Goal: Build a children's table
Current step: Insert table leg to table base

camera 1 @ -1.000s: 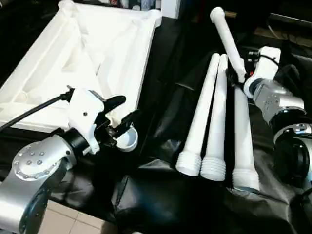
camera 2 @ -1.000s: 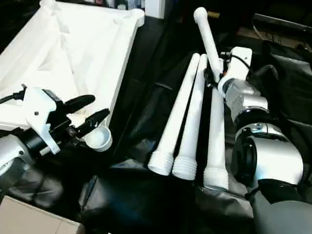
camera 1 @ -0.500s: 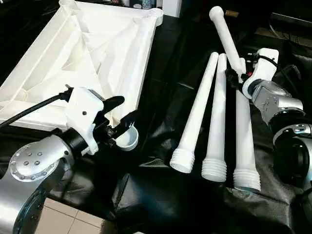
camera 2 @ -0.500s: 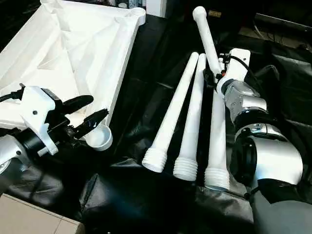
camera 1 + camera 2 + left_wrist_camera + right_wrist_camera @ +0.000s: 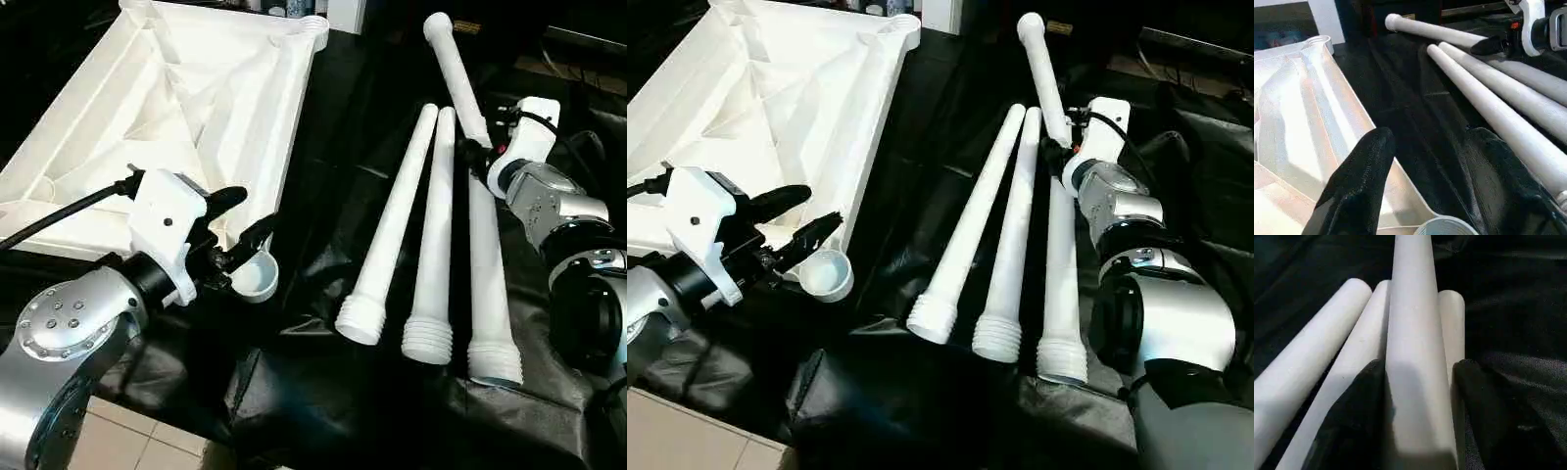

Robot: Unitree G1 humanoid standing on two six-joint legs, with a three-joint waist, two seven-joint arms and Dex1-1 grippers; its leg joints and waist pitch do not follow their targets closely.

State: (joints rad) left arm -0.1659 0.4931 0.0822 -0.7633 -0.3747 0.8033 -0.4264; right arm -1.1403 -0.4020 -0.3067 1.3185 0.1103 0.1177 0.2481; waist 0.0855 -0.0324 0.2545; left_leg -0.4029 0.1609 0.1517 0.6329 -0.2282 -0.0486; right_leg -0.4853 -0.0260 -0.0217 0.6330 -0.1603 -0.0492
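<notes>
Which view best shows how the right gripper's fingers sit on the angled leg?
The right wrist view: the angled leg runs between both black fingers, which press its sides, above three lying legs. The eye views show the right gripper from afar, its fingers mostly hidden. The left wrist view catches one dark fingertip beside it.

Workshop-like bench draped in black sheeting (image 5: 323,392).

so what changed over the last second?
The right gripper closed its fingers in on the upper leg, which lies across the others. The leftmost leg swung its threaded end toward the tabletop, away from the middle leg. Unchanged: the left gripper over the tabletop's near corner socket, the right leg.
</notes>
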